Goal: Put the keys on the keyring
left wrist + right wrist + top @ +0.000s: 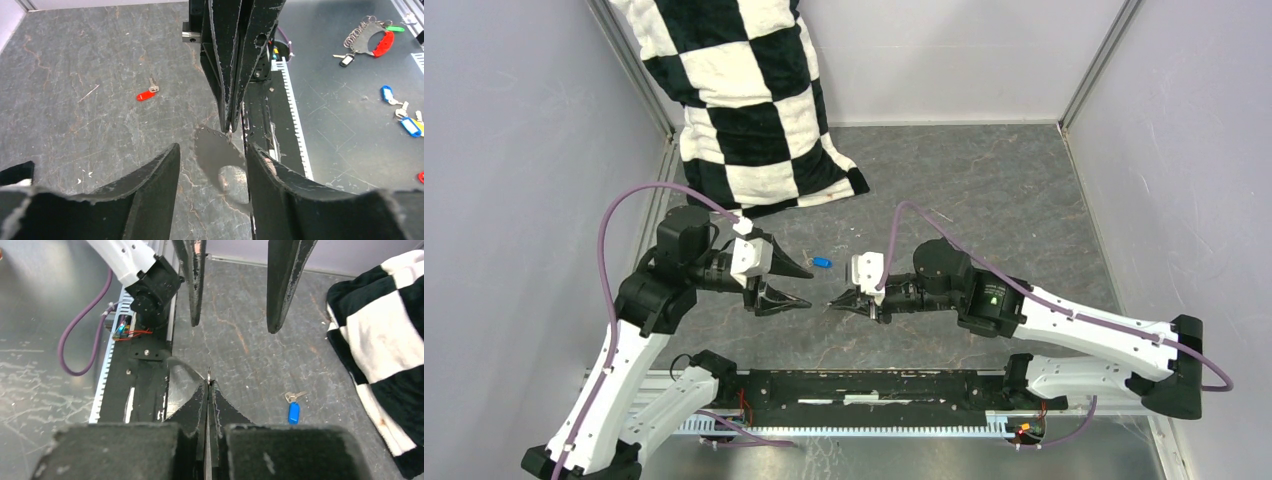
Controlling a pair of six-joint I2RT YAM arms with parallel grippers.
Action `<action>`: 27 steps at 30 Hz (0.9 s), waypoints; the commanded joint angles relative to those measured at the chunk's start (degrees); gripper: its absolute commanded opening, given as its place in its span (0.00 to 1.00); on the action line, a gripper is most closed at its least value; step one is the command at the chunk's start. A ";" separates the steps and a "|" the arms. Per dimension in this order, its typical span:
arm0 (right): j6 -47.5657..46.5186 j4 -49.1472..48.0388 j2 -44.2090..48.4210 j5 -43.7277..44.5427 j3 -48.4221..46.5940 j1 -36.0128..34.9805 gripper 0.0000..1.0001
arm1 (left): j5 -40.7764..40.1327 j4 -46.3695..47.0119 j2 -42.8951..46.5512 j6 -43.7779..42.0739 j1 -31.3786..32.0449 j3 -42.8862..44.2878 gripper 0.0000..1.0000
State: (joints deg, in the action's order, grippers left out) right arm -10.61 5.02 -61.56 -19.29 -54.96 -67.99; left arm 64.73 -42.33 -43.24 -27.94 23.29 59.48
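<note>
Overhead view of the grey tabletop (984, 180), with both of my arms reaching in from the near edge and their tips almost meeting at the middle.

The right gripper (836, 303) has its fingers pressed fully together. In its wrist view a thin sliver of grey metal pokes out at the tips. I take this to be the keyring (208, 371), pinched and seen edge-on, though most of the hoop is in view below the fingertips in the left wrist view.

The left gripper (809, 286) faces it with its fingers spread about halfway apart and nothing between them. From the left wrist view the right arm's closed tips point down into that gap without touching either finger.

The blue key (821, 263) lies flat on the tabletop, just beyond the far finger of the left gripper and close to both sets of tips. In the right wrist view it sits off to the right of the closed fingers, with its blue head nearer that camera and its metal part pointing away.

The red key (146, 94) lies on the tabletop, off to the left in the left wrist view. Its metal end points up and to the right.

The empty left arm is the nearer one to the blue key. I judge that it should swing slightly towards the far side and straddle the key across its short width. A black-and-white checkered cloth (744, 100) lies at the back.
</note>
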 commanded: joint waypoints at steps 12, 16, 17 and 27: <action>0.14 21.50 -11.80 -3.42 -21.85 -0.09 0.01 | -0.23 -8.87 -1.69 -15.86 0.11 1.78 0.44; 0.42 23.33 -12.87 -2.10 -23.96 -0.21 0.01 | -0.89 -10.73 -1.25 -17.71 0.18 1.16 0.40; 0.42 23.98 -13.12 -1.84 -24.50 -0.14 0.01 | -1.29 -11.20 -0.97 -18.27 0.22 0.70 0.40; 0.94 28.91 -17.21 0.21 -30.13 -0.21 0.01 | -1.09 -11.45 0.18 -19.58 0.32 -1.64 0.61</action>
State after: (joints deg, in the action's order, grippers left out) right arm -10.48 33.04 -77.97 -20.27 -81.36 -67.99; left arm 63.00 -53.56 -43.20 -44.60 23.29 58.39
